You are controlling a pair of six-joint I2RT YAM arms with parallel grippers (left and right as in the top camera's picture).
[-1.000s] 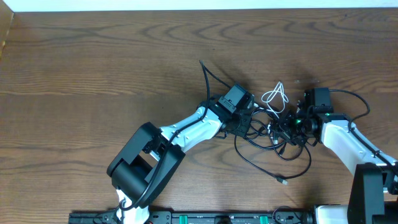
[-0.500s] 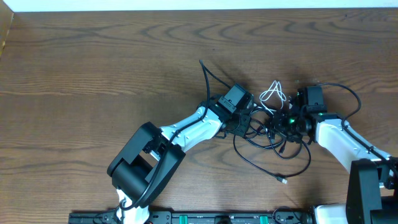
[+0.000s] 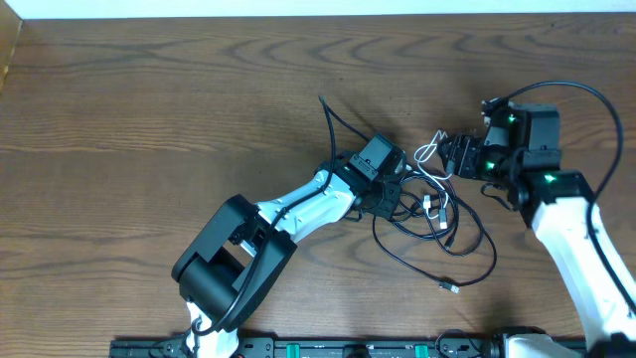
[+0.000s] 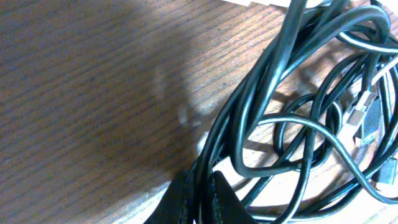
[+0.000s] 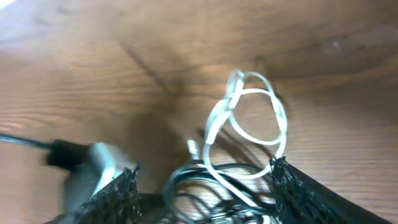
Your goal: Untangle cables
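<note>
The black cable [image 3: 467, 276] lies in loose loops on the wooden table between my arms, one end lying toward the near edge. The white cable [image 3: 430, 151] is looped at the bundle's far edge and runs down through it. My left gripper [image 3: 390, 195] is shut on strands of the black cable [image 4: 273, 118], the jaws [image 4: 200, 200] pinching them low over the wood. My right gripper [image 3: 453, 159] hovers open above the white loop [image 5: 249, 118], its fingers [image 5: 118, 193] wide apart with the bundle below between them.
Silver plug ends [image 4: 359, 115] lie inside the black loops. A small black plug [image 3: 453, 288] lies toward the near edge. Thick black wires arc behind the right arm [image 3: 571, 199]. The left arm [image 3: 298, 209] stretches diagonally from the near left.
My right gripper has pulled back from the middle of the bundle, toward the far right and higher. The black loops have shifted slightly. The left gripper has not moved.
</note>
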